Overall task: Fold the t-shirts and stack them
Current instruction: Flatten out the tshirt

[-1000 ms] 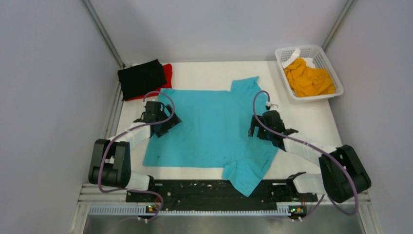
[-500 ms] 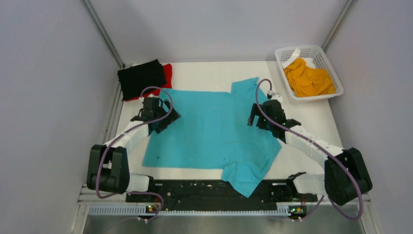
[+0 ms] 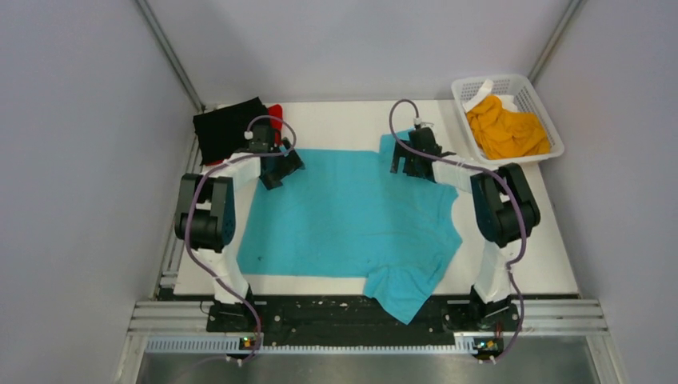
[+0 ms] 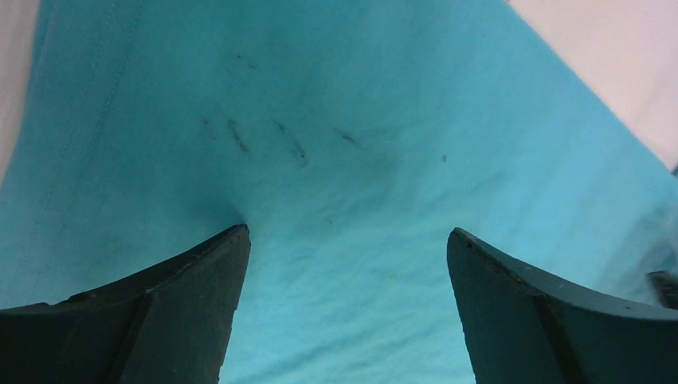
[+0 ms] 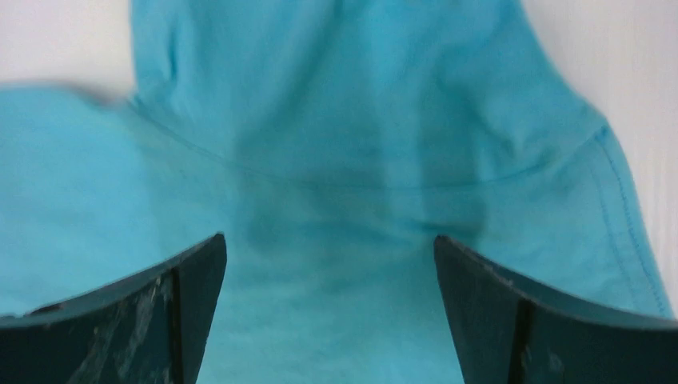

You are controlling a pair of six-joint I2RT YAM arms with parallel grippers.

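Note:
The turquoise-blue t-shirt (image 3: 352, 216) lies spread flat on the white table, one sleeve at the far right, the other hanging over the near edge. My left gripper (image 3: 276, 170) is open over its far left corner; the left wrist view shows only blue cloth (image 4: 344, 160) between the jaws (image 4: 345, 236). My right gripper (image 3: 409, 164) is open over the far sleeve; the cloth (image 5: 368, 144) lies under the jaws (image 5: 329, 240). A folded black t-shirt (image 3: 230, 128) lies on a red one (image 3: 276, 114) at the far left. The orange-yellow t-shirt (image 3: 505, 128) lies crumpled in the basket.
The white mesh basket (image 3: 544, 118) stands at the far right corner. Grey walls close in both sides and the back. A strip of bare table (image 3: 520, 216) lies right of the blue shirt.
Both arms have reached away from me, from the middle of the shirt's sides to its far edge. Both grippers stay open. The shirt has hardly shifted.

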